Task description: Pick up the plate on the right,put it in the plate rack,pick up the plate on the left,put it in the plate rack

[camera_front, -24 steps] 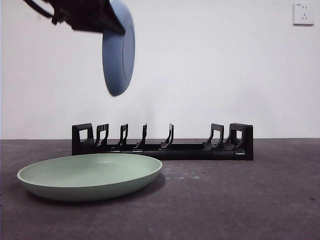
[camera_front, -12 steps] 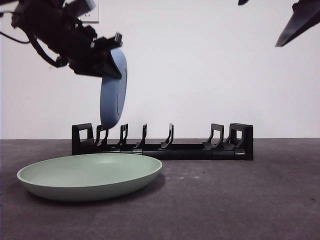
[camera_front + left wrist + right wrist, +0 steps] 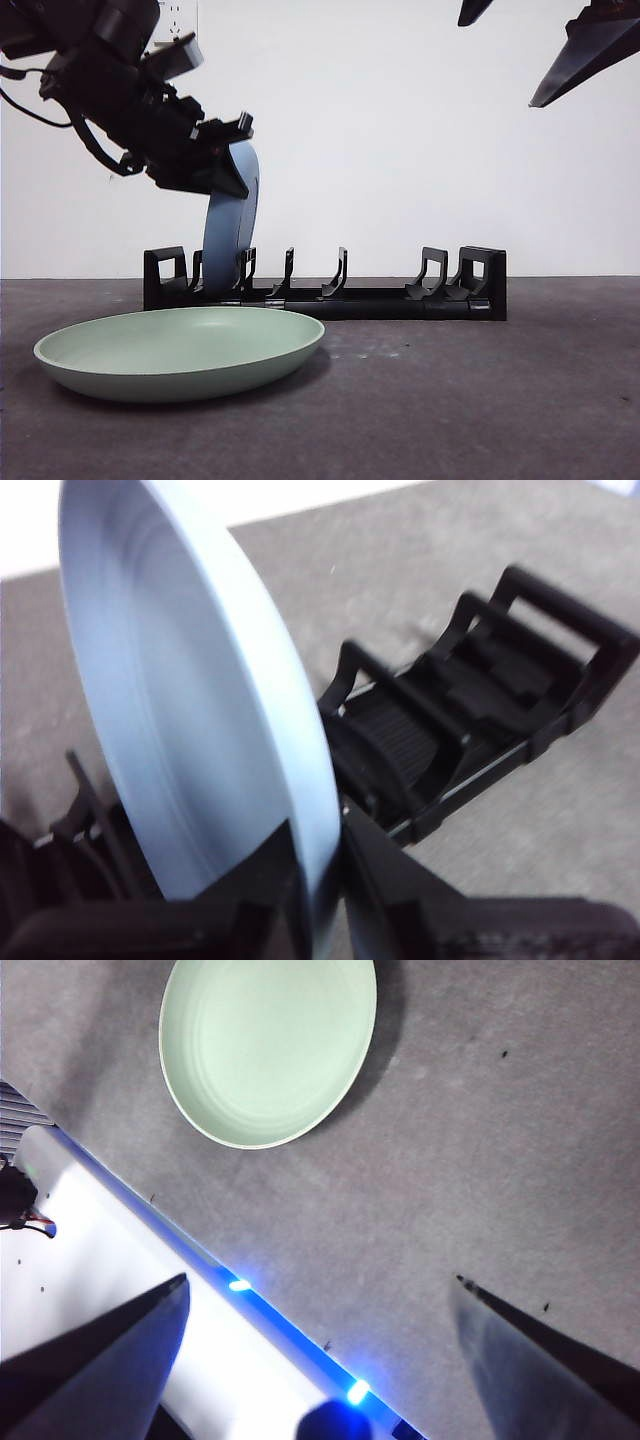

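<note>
The left gripper (image 3: 215, 170), clamped on the blue plate (image 3: 232, 215) entering the plate rack (image 3: 325, 285), risks jamming it on a prong if tilted; the right gripper (image 3: 320, 1360) waits wide open.

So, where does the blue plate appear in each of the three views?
Front view: blue plate on edge, left of centre, lower rim among the plate rack prongs.
Left wrist view: fills the left half, held by the left gripper.
Right wrist view: not visible.
Shared landmark: the plate rack.
</note>
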{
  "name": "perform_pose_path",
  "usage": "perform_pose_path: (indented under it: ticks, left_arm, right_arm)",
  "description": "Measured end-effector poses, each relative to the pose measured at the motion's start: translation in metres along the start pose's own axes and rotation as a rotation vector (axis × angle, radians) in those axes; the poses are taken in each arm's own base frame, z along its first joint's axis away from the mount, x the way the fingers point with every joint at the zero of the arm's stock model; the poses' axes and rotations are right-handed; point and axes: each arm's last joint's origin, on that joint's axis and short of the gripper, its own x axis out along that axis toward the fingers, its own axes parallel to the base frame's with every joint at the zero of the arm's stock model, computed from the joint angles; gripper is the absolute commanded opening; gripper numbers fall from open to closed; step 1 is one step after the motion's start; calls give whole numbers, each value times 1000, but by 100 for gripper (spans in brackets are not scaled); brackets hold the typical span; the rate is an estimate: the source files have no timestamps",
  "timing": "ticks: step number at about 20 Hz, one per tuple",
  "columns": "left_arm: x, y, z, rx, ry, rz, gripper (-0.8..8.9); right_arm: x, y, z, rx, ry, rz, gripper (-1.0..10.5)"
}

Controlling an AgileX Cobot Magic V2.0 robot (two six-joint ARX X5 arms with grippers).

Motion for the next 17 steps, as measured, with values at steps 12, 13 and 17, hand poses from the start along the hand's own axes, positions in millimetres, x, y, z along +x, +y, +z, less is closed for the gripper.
perform_pose_path:
  ticks: [12, 13, 17]
  left_arm:
    - [2, 2, -4, 8, 47, 56, 1]
    - [2, 1, -4, 10, 51, 54, 4]
    - [2, 1, -4, 22, 57, 26, 139]
  right_arm:
    - [0, 0, 2, -10, -17, -2, 438]
    - [0, 0, 2, -11, -20, -2, 438]
    - [0, 0, 3, -15, -27, -3, 438]
